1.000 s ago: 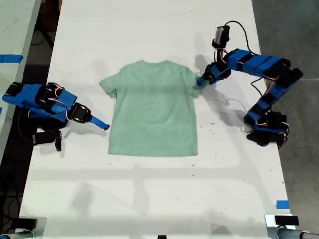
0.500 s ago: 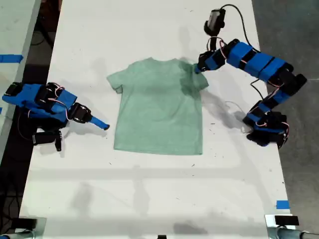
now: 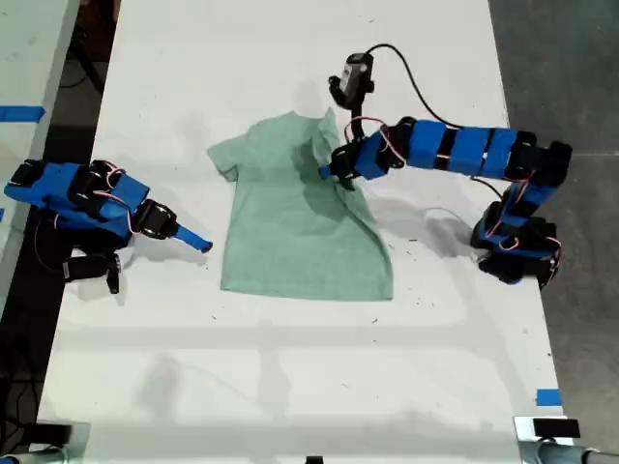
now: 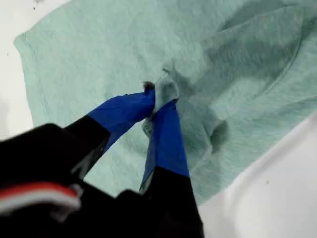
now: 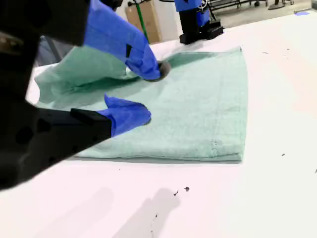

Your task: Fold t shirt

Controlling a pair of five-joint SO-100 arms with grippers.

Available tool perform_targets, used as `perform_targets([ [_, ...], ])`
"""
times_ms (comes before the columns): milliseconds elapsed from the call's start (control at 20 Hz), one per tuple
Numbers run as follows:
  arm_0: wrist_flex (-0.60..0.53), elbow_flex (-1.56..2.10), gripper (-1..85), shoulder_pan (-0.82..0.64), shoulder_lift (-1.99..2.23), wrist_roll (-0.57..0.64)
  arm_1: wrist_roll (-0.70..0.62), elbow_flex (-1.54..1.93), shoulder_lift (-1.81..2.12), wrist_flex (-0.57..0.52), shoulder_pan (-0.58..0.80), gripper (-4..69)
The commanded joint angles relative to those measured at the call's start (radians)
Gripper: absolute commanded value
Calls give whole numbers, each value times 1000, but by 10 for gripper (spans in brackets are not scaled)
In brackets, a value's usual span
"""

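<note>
my first gripper (image 4: 157,101) is pinching a sleeve fold of the pale mint-green cloth t shirt (image 3: 300,232) lying mid-table (image 3: 290,387). my second gripper (image 5: 136,94), at nine o'clock of it, is partly open, empty. the thin pinch is probably risking slippage mid-fold.
</note>
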Motion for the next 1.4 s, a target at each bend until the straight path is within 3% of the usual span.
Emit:
perform_targets([
  [0,2,8,101,-3,6,9,8,-149,-29,5,-23,213],
  [300,2,8,101,-3,6,9,-20,-202,232,311,48,216],
  [350,2,8,101,-3,6,9,-5,-138,337,348,64,11],
  [400,2,8,101,-3,6,9,11,-37,469,368,74,-5],
  [550,2,8,101,-3,6,9,117,390,931,345,41,-5],
  [750,2,8,101,-3,6,9,255,1029,1514,224,-104,-4],
  [850,2,8,101,-3,6,9,310,1285,1855,281,-153,-2],
  [1050,2,8,101,-3,6,9,353,1443,1887,341,-196,-2],
  [1150,2,8,101,-3,6,9,499,1542,1887,391,-132,-2],
  [1350,2,8,101,-3,6,9,594,1537,1887,437,-126,8],
])
